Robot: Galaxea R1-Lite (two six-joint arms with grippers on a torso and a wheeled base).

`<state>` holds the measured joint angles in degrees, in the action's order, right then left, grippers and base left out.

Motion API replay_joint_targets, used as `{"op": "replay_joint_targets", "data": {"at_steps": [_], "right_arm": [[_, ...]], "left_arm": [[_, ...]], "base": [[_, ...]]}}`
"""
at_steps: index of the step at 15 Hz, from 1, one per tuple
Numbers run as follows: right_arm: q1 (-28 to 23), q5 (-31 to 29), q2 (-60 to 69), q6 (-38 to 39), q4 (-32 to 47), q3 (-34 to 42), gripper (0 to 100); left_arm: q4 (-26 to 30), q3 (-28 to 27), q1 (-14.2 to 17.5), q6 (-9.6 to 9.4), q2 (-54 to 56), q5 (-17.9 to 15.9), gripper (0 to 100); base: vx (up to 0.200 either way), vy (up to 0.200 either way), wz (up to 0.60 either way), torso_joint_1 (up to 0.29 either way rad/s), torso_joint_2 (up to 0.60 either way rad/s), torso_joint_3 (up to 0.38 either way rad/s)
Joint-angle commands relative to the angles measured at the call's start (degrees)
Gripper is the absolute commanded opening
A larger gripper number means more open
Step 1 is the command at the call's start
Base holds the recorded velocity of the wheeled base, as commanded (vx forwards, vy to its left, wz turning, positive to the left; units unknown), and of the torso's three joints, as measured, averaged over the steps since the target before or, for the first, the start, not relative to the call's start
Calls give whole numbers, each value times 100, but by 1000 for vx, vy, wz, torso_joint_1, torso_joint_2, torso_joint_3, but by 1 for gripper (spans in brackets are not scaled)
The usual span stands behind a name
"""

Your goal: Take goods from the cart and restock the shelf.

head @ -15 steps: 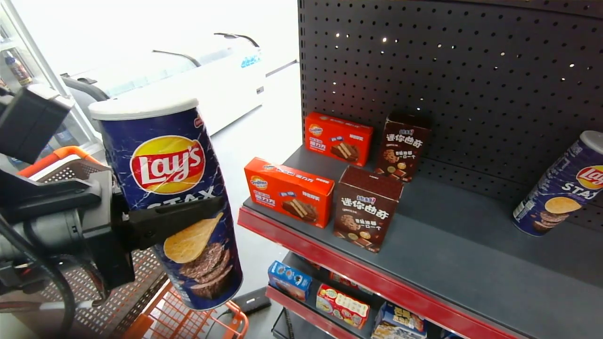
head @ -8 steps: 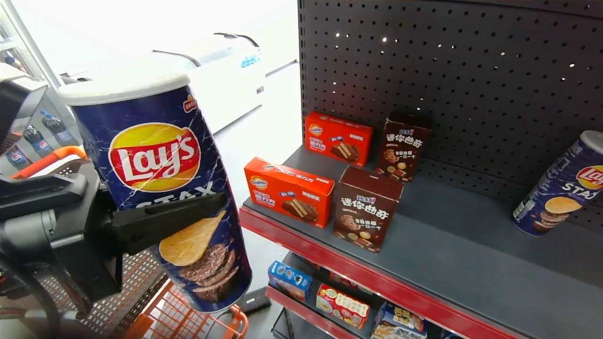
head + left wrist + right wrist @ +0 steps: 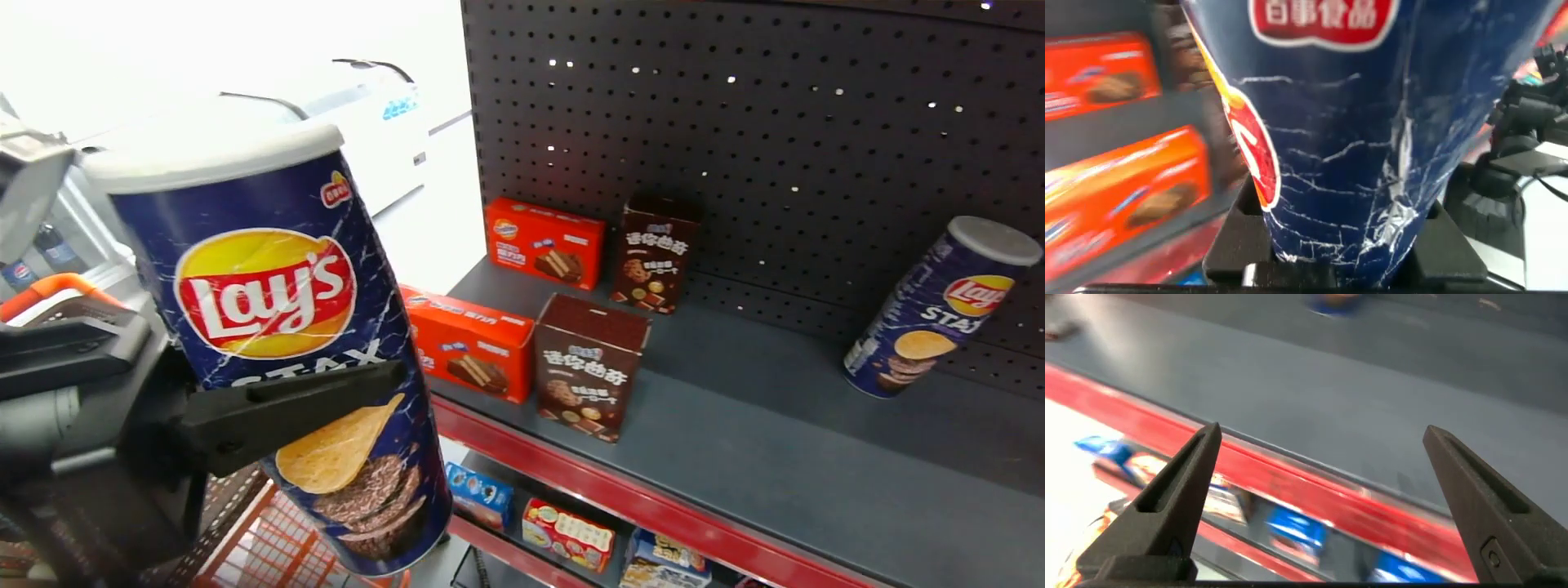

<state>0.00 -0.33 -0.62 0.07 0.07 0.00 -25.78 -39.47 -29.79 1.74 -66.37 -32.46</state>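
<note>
A: Where's your can (image 3: 269, 327)?
B: Lower left of frame, clamped in your left gripper (image 3: 326, 392), above the cart (image 3: 277, 547). Right gripper (image 3: 1321, 434) gapes wide. Shelf (image 3: 735, 441) holds four boxes (image 3: 588, 367), second can (image 3: 931, 318) at right edge.

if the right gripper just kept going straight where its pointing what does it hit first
Probably the grey shelf board, just behind its red front edge. The right gripper, open and empty, points nearly level toward that bare stretch with nothing in between, though depth is hard to judge.
</note>
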Motion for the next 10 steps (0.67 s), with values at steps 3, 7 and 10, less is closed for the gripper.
{"op": "replay_joint_targets", "data": {"at_steps": [3,7,10], "right_arm": [[0,-2,-8,1,-7,0,100],[0,-2,-8,1,-7,0,100],[0,-2,-8,1,-16,0,100]], "left_arm": [[-14,-34,-97,1,-52,-50,0],[-14,-34,-97,1,-61,-50,0],[-14,10,-97,1,-52,-50,0]], "base": [[0,0,-600,6,6,-1],[0,0,-600,1,6,1],[0,0,0,0,0,0]]}}
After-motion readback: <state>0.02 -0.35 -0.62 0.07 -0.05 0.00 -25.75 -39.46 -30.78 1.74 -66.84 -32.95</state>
